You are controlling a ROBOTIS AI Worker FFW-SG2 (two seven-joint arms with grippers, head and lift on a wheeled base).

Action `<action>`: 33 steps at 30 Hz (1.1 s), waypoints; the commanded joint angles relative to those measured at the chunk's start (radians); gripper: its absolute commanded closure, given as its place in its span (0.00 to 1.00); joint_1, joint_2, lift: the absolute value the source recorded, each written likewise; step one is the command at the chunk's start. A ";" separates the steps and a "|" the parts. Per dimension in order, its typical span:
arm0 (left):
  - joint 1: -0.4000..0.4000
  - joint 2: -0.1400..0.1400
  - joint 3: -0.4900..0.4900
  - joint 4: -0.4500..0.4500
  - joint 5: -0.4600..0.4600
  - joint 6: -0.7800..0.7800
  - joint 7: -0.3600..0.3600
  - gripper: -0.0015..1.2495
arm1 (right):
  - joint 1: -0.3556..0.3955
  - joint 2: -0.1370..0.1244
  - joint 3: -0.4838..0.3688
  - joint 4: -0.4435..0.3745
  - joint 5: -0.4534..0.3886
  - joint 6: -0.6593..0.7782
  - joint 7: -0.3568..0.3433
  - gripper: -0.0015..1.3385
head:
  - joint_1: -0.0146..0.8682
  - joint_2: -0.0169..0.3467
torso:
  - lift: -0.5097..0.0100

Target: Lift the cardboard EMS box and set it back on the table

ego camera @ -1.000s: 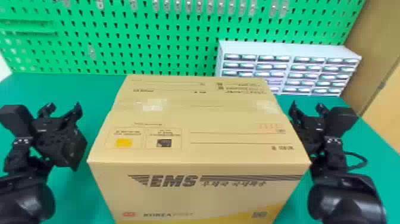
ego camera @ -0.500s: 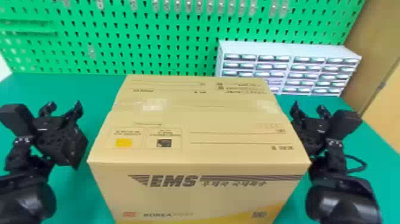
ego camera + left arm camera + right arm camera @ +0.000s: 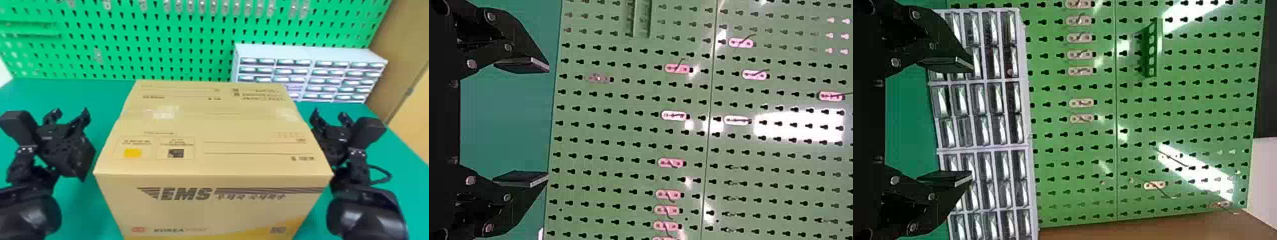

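Desk [image 3: 79, 93] beneath, cardboard EMS box [image 3: 214, 166] upright between two spread grippers.
The box looks bulky but probably light, its card fairly stiff, liable to dent mid-panel and slip if squeezed unevenly; too wide for one grasp, it wants level pressure low on both side walls, from the left gripper [image 3: 71, 111] and right gripper [image 3: 329, 112], fingers apart and pinching nothing.

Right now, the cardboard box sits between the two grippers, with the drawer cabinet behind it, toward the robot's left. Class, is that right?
No: the head view shows the drawer cabinet toward the robot's right, not its left. It is behind the cardboard box, which sits between the left gripper and the right gripper.
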 commanded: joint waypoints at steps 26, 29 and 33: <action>-0.003 -0.002 -0.090 -0.001 0.029 -0.017 0.018 0.39 | -0.061 0.064 0.078 0.084 0.064 -0.061 -0.034 0.37 | 0.78 0.00 | 0.80; -0.003 -0.002 -0.092 -0.001 0.028 -0.017 0.017 0.39 | -0.063 0.064 0.086 0.087 0.062 -0.063 -0.036 0.37 | 0.78 0.00 | 0.80; -0.003 -0.002 -0.095 -0.001 0.025 -0.017 0.018 0.39 | -0.064 0.064 0.095 0.094 0.056 -0.066 -0.036 0.37 | 0.78 0.00 | 0.80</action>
